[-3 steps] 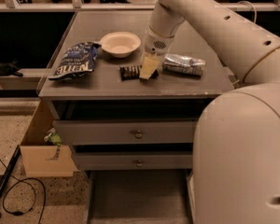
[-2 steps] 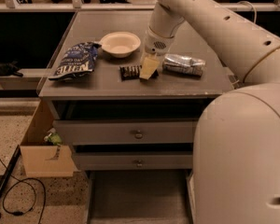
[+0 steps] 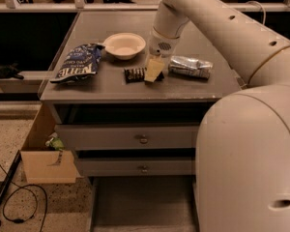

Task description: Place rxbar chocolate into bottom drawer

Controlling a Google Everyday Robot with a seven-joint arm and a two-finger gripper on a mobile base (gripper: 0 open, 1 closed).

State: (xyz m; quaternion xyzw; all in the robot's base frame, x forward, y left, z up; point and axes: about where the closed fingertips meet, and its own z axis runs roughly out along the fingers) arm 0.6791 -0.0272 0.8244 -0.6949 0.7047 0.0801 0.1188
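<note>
plainly the end effector [image 3: 153, 72] is down at the counter [image 3: 87, 93], set over the right end of the rxbar [image 3: 134, 74]. the bar lies flat near the front edge, between the chip bag [image 3: 77, 64] and the foil packet [image 3: 191, 66]. whether the end effector is apart or clamped on the bar i cannot tell. the arm reaches in from above and behind, likely so it meets the bar straight down without brushing the bowl [image 3: 124, 45] behind it or the packet just beside it. the bottom drawer [image 3: 135, 204] stands pulled out below the counter's front, probably so that a bar carried off that edge can be lowered straight in. the two upper drawers [image 3: 130, 138] are shut, which leaves that drop unobstructed. i'd judge the grasp is the step in hand, since the bar has not left the counter.
</note>
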